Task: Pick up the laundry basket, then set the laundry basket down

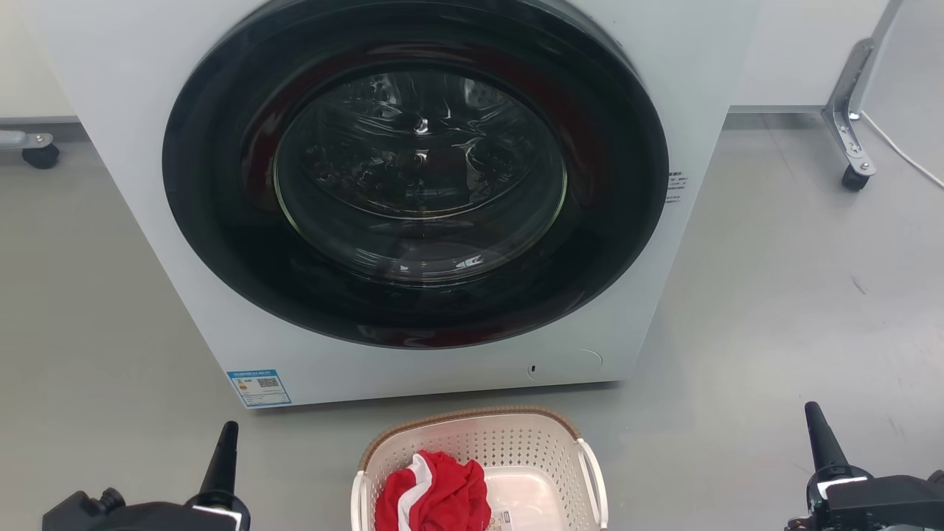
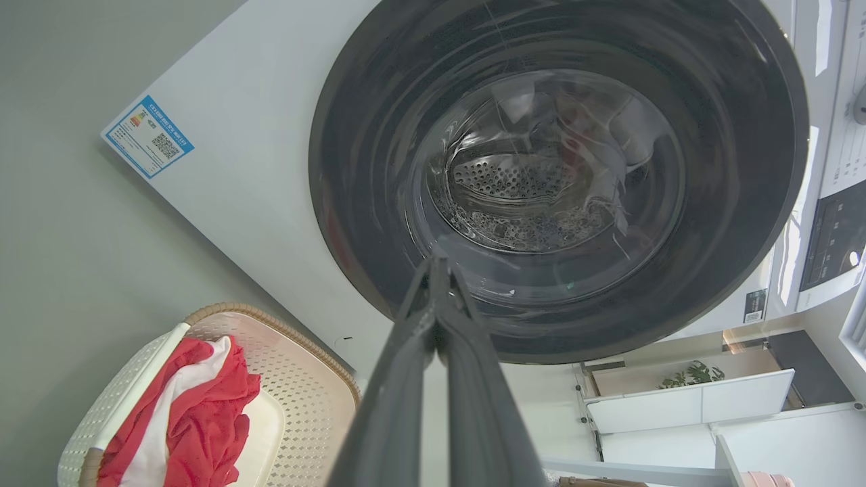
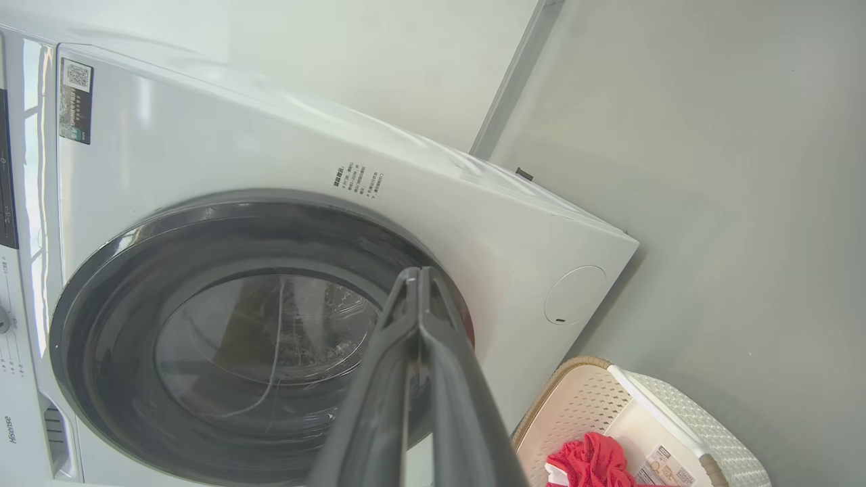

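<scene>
The laundry basket [image 1: 516, 450] sits on the floor just in front of the washer, at the bottom centre of the head view. It is cream-white with perforated sides, a brown rim and white side handles. A red and white garment [image 1: 435, 494] lies in it. My left gripper [image 1: 227, 435] is shut, low at the left, well apart from the basket. My right gripper [image 1: 815, 420] is shut, low at the right, also apart. The basket [image 2: 298, 399] shows at the lower left of the left wrist view, beside the shut left gripper [image 2: 438, 260]. In the right wrist view the basket [image 3: 588, 406] lies right of the shut right gripper [image 3: 418, 274].
A white front-loading washer [image 1: 133, 147] with a closed dark round door [image 1: 417, 169] stands close ahead. Grey floor [image 1: 774, 295] lies open on both sides. A castor leg [image 1: 852, 140] stands at the far right, another castor [image 1: 40, 151] at the far left.
</scene>
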`<state>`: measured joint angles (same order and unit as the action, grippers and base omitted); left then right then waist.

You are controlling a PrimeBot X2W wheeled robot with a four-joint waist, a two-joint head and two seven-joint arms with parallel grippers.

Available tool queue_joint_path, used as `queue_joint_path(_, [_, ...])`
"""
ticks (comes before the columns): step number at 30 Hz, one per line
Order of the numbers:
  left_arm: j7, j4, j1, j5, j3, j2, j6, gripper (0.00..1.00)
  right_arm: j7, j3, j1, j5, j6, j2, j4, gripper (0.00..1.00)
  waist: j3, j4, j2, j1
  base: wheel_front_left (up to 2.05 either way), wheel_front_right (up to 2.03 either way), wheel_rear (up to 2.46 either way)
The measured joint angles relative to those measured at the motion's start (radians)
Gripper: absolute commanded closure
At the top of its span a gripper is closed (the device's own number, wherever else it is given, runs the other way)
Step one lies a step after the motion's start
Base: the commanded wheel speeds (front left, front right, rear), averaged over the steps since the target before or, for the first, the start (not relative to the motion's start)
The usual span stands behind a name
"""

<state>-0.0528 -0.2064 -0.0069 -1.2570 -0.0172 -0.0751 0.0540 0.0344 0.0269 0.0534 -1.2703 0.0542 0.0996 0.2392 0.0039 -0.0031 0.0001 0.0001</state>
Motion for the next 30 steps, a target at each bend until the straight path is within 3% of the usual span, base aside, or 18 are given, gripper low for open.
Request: queue_joint_path(30, [-0.061, -0.085, -0.072, -0.343, -0.074, 0.031, 0.062, 1.00, 0.079, 0.106, 0.037, -0.325, 0.066, -0.055, 0.059, 1.00, -0.002, 0.003, 0.0000, 0.0000, 0.00, 0.00, 0.00])
